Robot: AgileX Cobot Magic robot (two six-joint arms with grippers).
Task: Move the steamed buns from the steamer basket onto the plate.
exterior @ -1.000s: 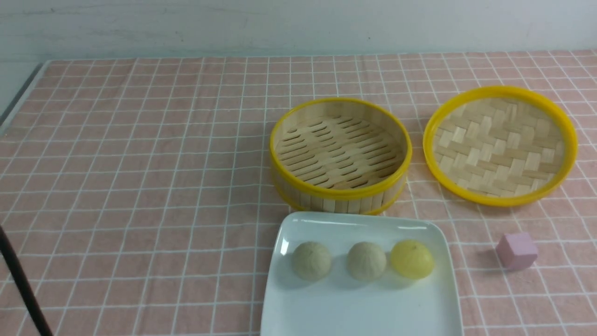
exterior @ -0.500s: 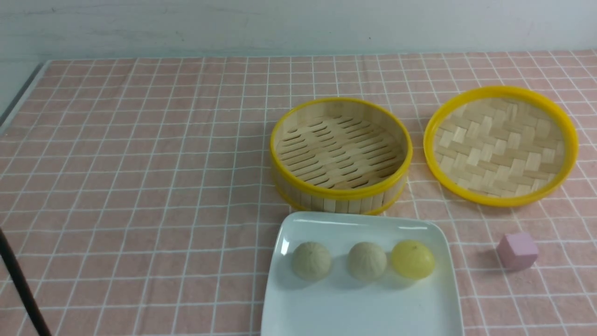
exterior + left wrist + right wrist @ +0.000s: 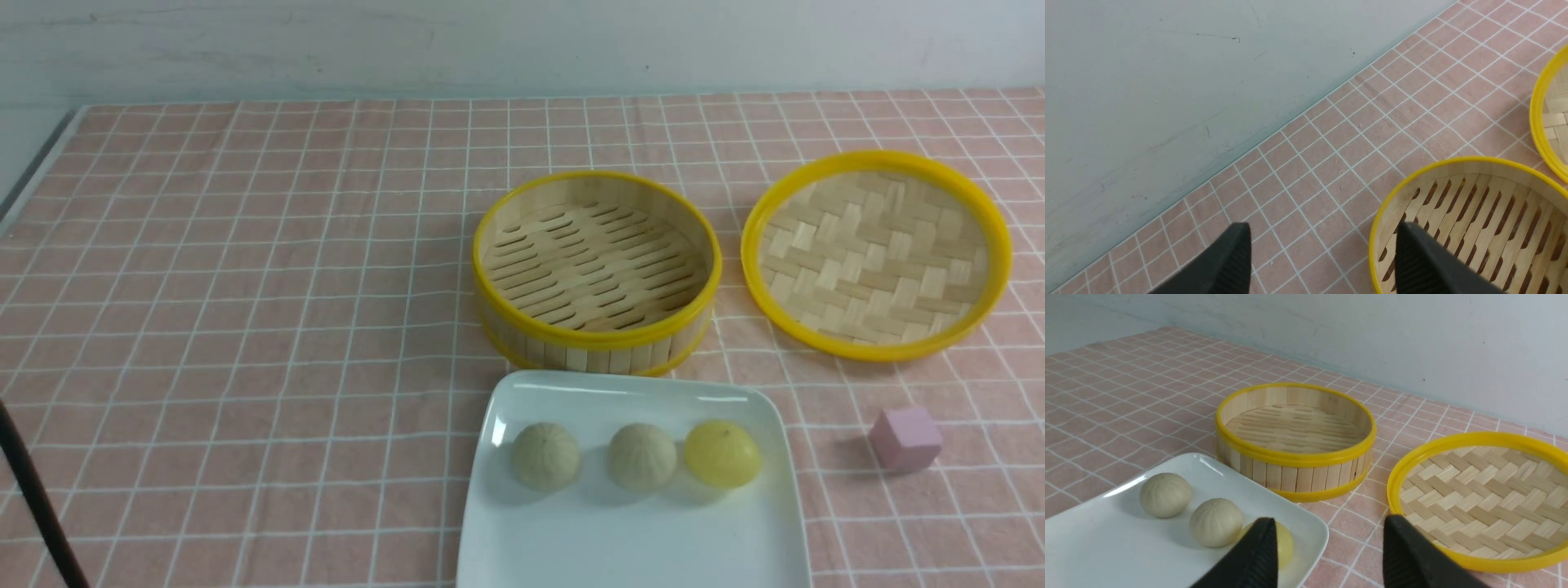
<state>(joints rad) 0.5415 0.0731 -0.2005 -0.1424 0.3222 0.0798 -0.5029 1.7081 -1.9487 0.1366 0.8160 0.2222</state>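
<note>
My left gripper (image 3: 1323,249) hangs with jaws apart and empty by the round bamboo steamer basket with yellow rims (image 3: 596,336), whose slatted floor is bare. The three small pleated steamed buns (image 3: 642,456), beige, beige, yellow, sit on the glossy white square plate (image 3: 620,547), in a row, the yellow one almost touching the beige one beside it; round, no long axis, pleats up. My right gripper (image 3: 1329,543), parted, holds nothing

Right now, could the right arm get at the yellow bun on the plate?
Probably yes. The right tool hangs open well short of and above the yellow bun, which sits uncovered on the right side of the plate, with nothing between them.
</note>
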